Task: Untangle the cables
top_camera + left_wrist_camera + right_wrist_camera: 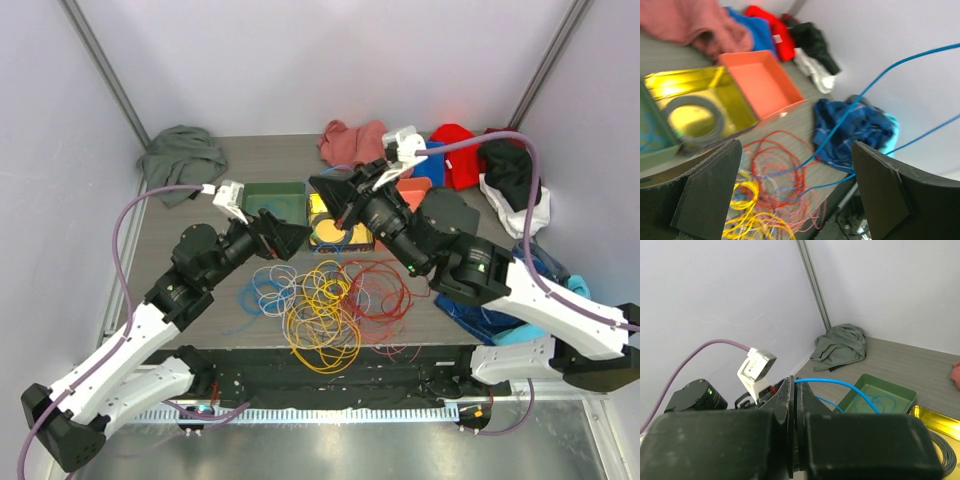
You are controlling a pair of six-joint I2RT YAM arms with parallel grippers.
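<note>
At the middle of the tabletop, we see the yellow, red and white cables lying in one overlapping heap, so we judge most of the untangling is left. Our right tool is pinched shut on the blue cable, which arcs down toward the green tray, while our left tool stands wide open and holds nothing.

Walls around me: plain, pale lilac
Corner posts: two, grey metal
My table: grey wood-grain top
Light: even
</note>
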